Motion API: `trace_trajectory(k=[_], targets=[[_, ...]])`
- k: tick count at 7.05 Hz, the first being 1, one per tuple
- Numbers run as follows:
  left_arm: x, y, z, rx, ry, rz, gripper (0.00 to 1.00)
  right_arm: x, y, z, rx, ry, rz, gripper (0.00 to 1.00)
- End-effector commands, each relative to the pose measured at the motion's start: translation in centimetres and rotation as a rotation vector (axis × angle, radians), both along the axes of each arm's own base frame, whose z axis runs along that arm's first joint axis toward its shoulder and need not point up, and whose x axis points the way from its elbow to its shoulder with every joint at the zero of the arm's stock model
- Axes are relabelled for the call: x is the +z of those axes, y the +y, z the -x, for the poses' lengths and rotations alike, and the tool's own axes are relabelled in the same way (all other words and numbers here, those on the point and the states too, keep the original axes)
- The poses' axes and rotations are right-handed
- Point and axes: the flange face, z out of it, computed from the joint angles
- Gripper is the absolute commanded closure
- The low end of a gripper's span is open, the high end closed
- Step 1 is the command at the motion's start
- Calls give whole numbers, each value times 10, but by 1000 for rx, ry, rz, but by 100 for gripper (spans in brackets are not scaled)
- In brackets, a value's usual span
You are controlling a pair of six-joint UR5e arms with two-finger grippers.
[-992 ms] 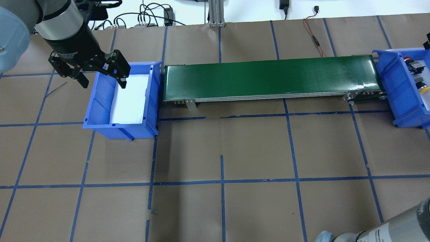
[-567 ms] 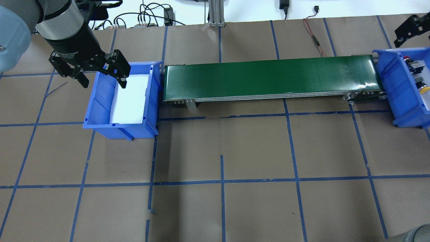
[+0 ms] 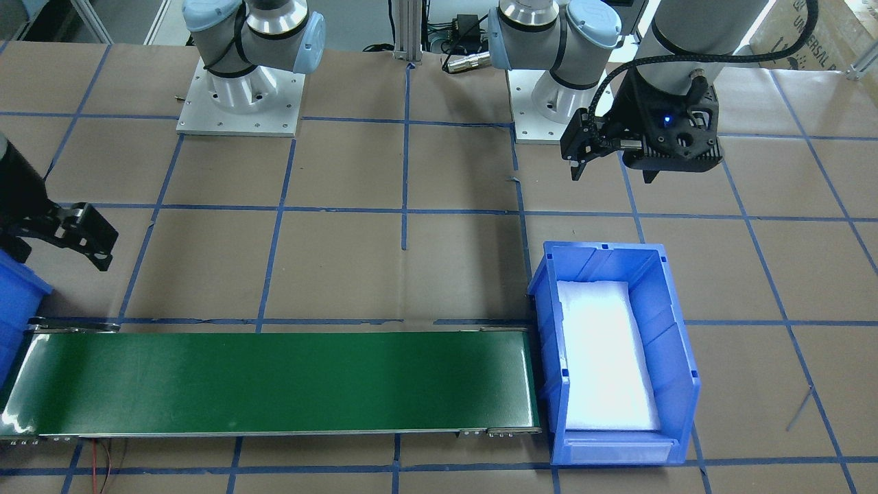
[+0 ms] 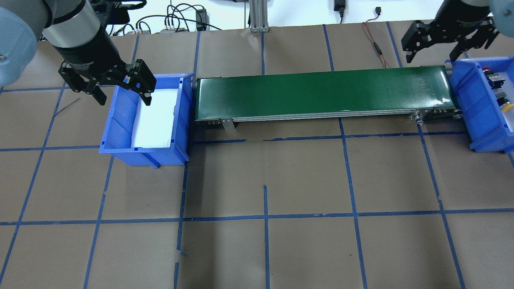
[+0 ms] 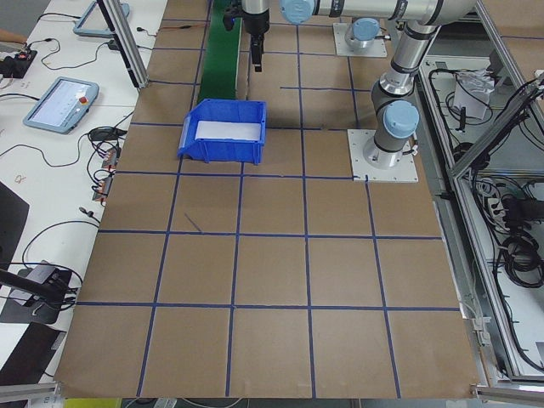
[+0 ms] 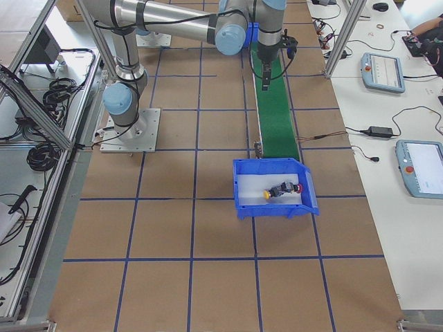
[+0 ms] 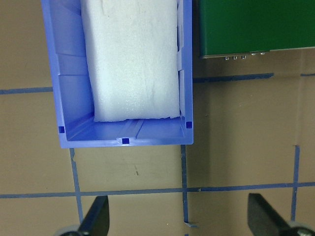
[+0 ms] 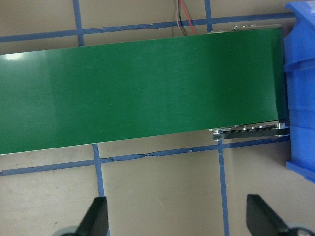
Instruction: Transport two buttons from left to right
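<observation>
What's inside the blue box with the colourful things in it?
The blue box holds the yellow button and the red button, lying close together on a white foam pad. Whatever is under the pad is covered.

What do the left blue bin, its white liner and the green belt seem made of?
Left blue bin: moulded plastic, ribbed, slightly glossy. White liner: likely soft foam, matte, faintly creased. Green belt: probably rubber or PVC, smooth with glare.
</observation>
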Motion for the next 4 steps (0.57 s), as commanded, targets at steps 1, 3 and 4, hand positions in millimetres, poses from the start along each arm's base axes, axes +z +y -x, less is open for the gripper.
trace_trajectory(k=[1,3,4], targets=[[0,0,-1,1,0,0,0,3,9,-68,-24,8,27,0],[0,0,-1,1,0,0,0,3,10,-71,-19,9,29,0],[0,0,-1,1,0,0,0,3,10,-71,-19,8,29,0]])
